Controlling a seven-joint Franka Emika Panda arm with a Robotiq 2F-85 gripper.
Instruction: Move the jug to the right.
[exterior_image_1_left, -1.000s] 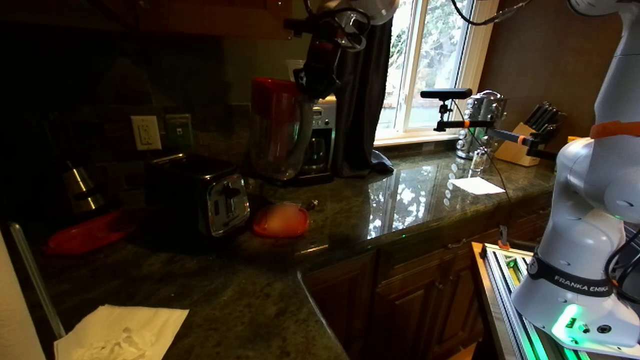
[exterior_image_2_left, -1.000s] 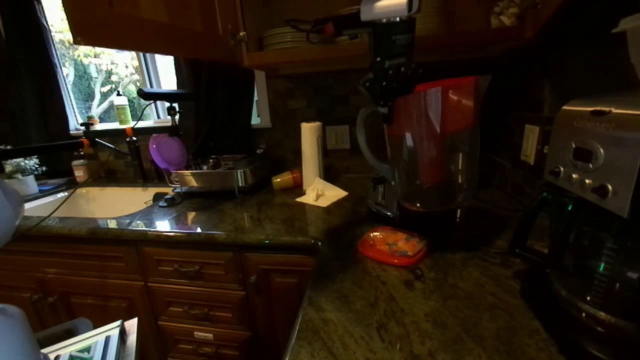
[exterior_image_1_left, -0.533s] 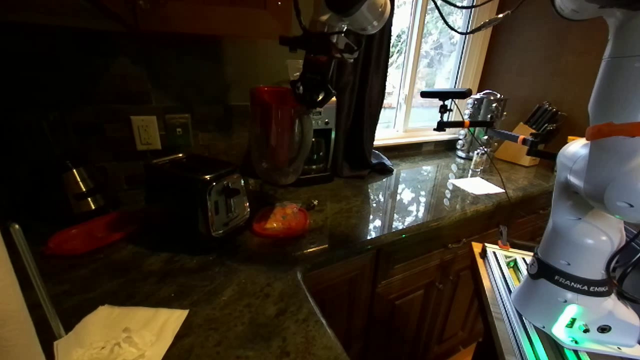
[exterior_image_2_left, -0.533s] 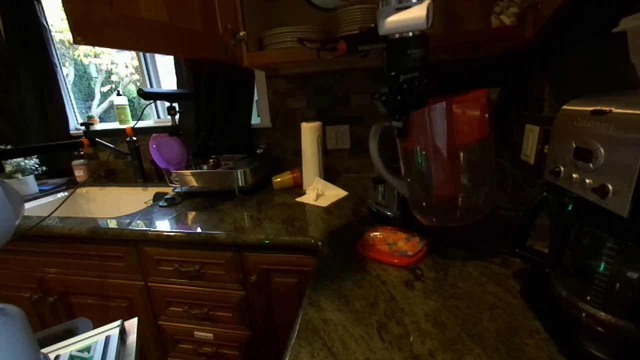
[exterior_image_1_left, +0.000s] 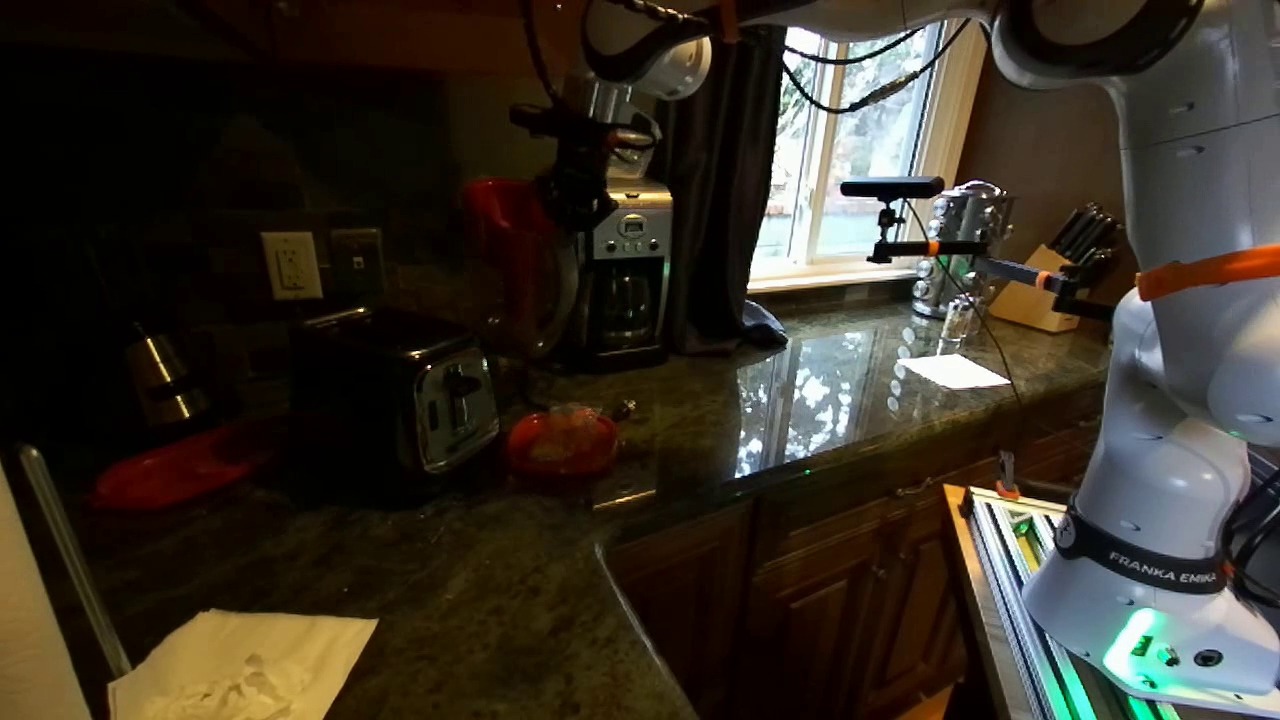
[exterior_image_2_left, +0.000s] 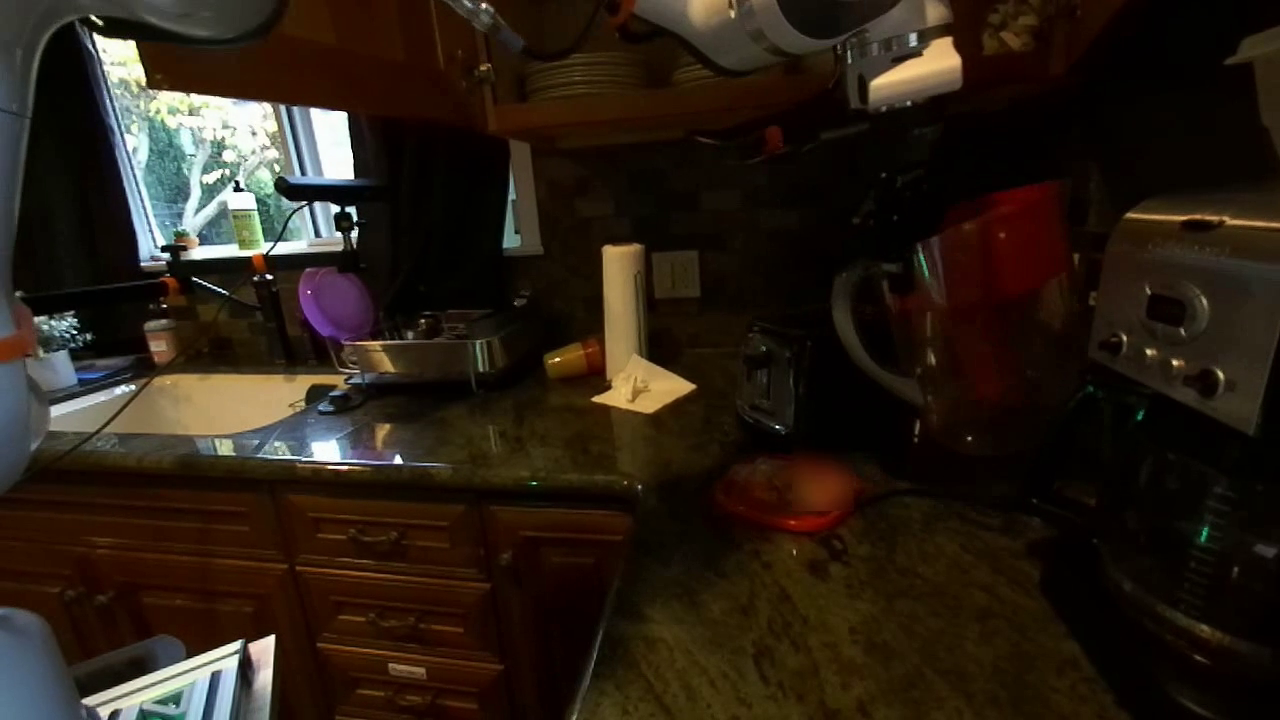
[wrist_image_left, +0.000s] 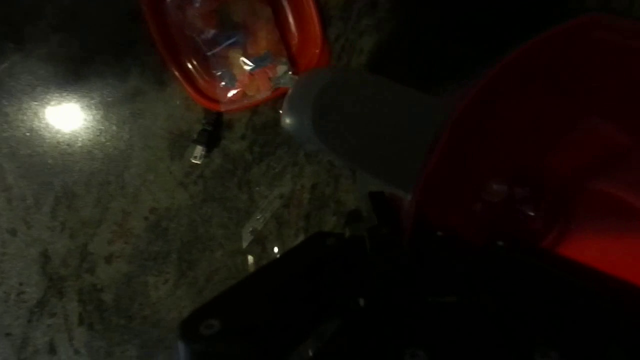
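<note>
Dim gripper (wrist_image_left: 387, 212) seemingly touches the jug (wrist_image_left: 515, 130).

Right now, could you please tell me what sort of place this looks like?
Most likely a home kitchen, judging by the white sink, the drip coffee maker and the toaster.

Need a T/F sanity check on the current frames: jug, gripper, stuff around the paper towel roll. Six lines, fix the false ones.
1. The jug has a red upper part. True.
2. The jug stands straight upright. False: it is tilted.
3. The gripper is at the jug's upper part, on the side of the handle. True.
4. A yellow-and-red cup lies on its side beside the paper towel roll. True.
5. The handle is bright red. False: it looks greyish.
6. The paper towel roll lies on its side. False: it stands upright.
</note>
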